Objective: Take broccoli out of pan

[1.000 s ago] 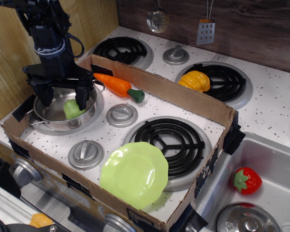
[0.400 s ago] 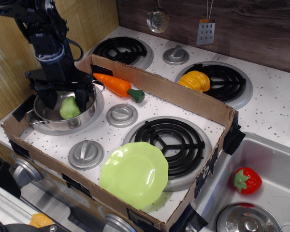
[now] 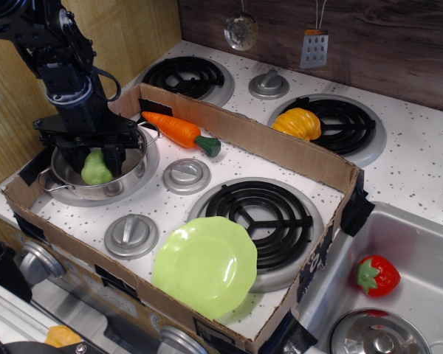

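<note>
The broccoli (image 3: 96, 169) is a small pale-green lump inside the pan (image 3: 133, 171), a shiny steel pot on the front-left burner. My gripper (image 3: 96, 156) reaches down into the pot from above. Its two black fingers (image 3: 115, 156) stand on either side of the broccoli and press against it. The broccoli is low in the pot, towards its front side. The black arm rises from the gripper to the upper left corner.
A cardboard wall (image 3: 280, 151) rings the front stove area. An orange carrot (image 3: 179, 130) lies just right of the pot. A light-green plate (image 3: 205, 265), burner caps (image 3: 186, 175), a yellow vegetable (image 3: 297, 122) and a sink with a strawberry (image 3: 377, 275) are also there.
The gripper has moved down into the pot and its fingers have closed in on the broccoli. The broccoli has moved left inside the pot.
</note>
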Robot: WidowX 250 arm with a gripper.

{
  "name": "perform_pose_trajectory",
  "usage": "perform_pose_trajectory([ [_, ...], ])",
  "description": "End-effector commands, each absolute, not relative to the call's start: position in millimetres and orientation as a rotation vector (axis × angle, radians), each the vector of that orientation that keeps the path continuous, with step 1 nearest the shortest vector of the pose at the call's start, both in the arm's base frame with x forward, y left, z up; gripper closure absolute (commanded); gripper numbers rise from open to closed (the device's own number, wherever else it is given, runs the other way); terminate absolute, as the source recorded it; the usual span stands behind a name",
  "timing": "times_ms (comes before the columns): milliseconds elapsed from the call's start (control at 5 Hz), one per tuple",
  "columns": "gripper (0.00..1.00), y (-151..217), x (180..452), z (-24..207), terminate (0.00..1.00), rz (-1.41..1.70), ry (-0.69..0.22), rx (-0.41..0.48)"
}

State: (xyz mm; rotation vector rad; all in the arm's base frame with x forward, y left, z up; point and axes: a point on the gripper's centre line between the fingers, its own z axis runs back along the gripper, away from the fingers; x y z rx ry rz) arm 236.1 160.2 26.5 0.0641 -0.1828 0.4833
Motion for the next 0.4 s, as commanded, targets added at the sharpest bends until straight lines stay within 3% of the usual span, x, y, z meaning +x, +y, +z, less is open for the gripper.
perform_pose_trajectory([
  [0,1.00,164,255,58,0.00,0.448,-0.212,0.101],
  [200,1.00,158,265,81,0.00,0.449,-0.223,0.137],
])
